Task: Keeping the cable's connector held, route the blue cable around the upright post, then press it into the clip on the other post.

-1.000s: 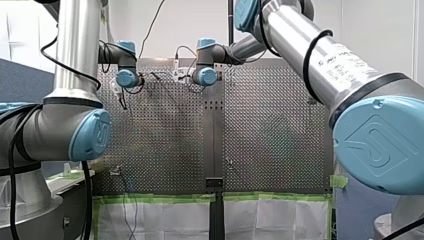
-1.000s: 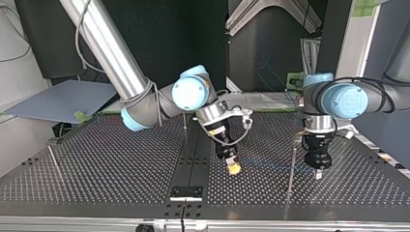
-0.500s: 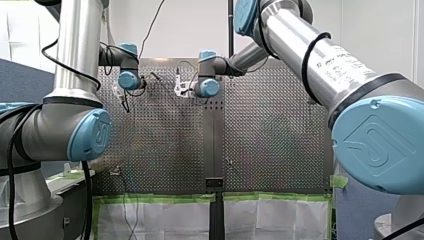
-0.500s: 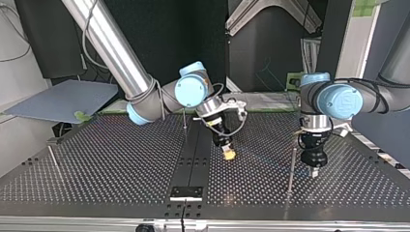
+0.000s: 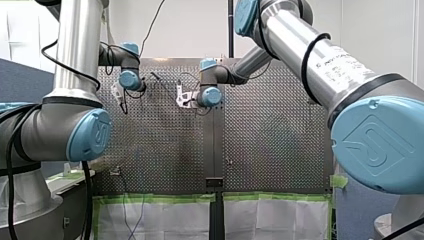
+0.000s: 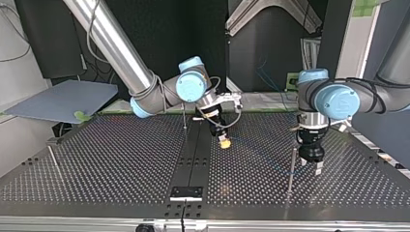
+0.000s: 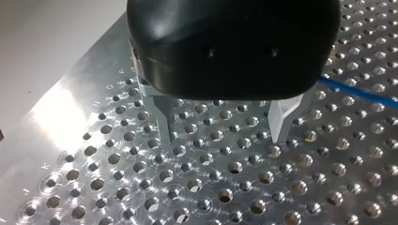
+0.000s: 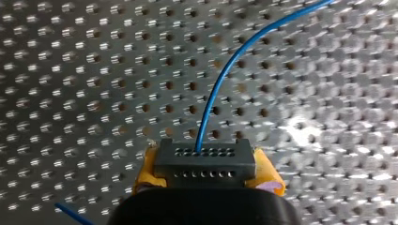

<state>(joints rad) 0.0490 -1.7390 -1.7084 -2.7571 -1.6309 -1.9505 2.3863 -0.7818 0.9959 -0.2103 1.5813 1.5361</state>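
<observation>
Your right gripper (image 8: 206, 174) clamps the connector (image 8: 205, 159); your left gripper (image 7: 224, 136) hangs open. The cable (image 8: 219, 84) looks thin, limp: pinch it lightly mid-span.

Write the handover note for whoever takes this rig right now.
Right tool: shut on the connector between yellow pads; the blue cable arcs away over the perforated table.
Left tool: open, empty, low beside an upright post; the cable runs past it.
Done: connector held.
To do, as far as shows: route around the post, press into the clip, which I cannot make out.
</observation>
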